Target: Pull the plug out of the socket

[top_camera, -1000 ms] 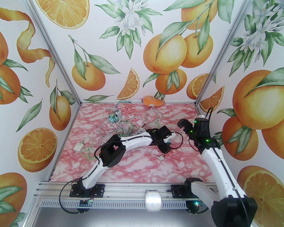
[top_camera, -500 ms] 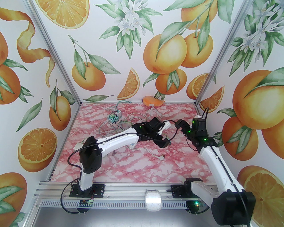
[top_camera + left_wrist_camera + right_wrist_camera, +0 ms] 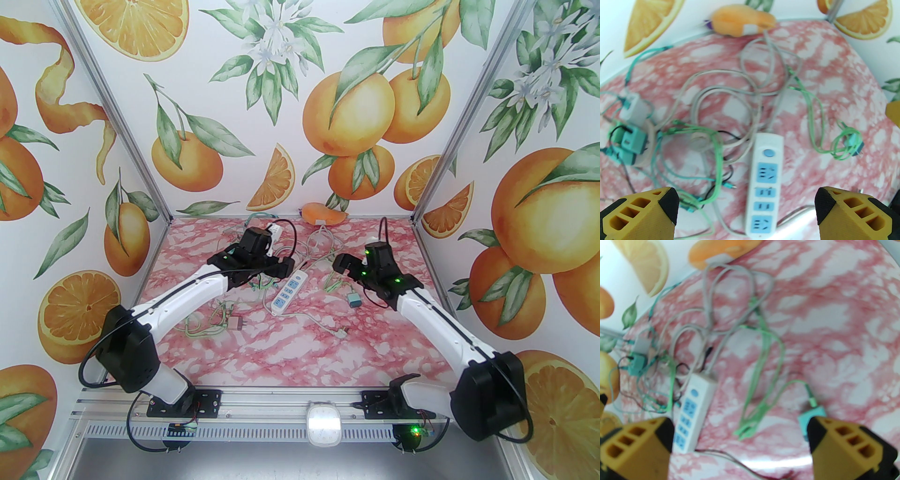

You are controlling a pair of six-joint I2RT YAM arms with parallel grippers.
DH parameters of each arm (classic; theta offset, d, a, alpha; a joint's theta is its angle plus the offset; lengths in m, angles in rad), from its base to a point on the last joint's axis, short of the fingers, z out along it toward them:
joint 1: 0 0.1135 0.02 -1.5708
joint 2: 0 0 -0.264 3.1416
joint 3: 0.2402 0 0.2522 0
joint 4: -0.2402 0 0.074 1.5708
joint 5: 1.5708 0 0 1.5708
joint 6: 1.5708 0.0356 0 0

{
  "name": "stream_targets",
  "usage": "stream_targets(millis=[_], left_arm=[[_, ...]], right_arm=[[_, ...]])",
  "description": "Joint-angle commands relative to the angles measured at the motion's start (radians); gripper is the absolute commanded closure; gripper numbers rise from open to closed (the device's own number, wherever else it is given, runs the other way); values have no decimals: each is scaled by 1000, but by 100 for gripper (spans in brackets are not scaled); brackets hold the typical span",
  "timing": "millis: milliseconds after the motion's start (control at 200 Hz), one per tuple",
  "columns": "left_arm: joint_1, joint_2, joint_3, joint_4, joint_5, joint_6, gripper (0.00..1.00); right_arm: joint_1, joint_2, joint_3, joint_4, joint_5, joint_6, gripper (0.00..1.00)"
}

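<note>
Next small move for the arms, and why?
Probably just retract both arms. All the sockets on the strip look empty, the plug lies apart from it, and the left gripper and right gripper are open, holding nothing.

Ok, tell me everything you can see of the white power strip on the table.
The power strip is a long white plastic bar with rounded ends, lying flat, face up and diagonal near the middle of the pink marbled table. A round blue button sits at its far end, followed by four blue socket panels, all looking empty. Its grey cord leaves the button end. Thin green and black cables lie close beside it.
</note>
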Motion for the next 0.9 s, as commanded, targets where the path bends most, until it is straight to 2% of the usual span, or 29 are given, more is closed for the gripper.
stream_targets(millis=[0, 360, 610, 706, 756, 896], left_arm=[[78, -60, -53, 23, 15, -30, 0], [389, -175, -165, 17, 89, -18, 9], [623, -116, -184, 62, 208, 23, 13], [679, -63, -186, 96, 238, 42, 16], [701, -29, -179, 108, 270, 57, 21], [707, 55, -172, 158, 312, 108, 25]], right_arm=[[50, 43, 62, 38, -4, -32, 0], [150, 160, 154, 44, -19, -40, 0], [185, 224, 210, 39, -49, -46, 0], [191, 245, 233, 36, -61, -51, 0], [194, 252, 241, 36, -67, -50, 0], [195, 270, 264, 41, -83, -53, 0]])
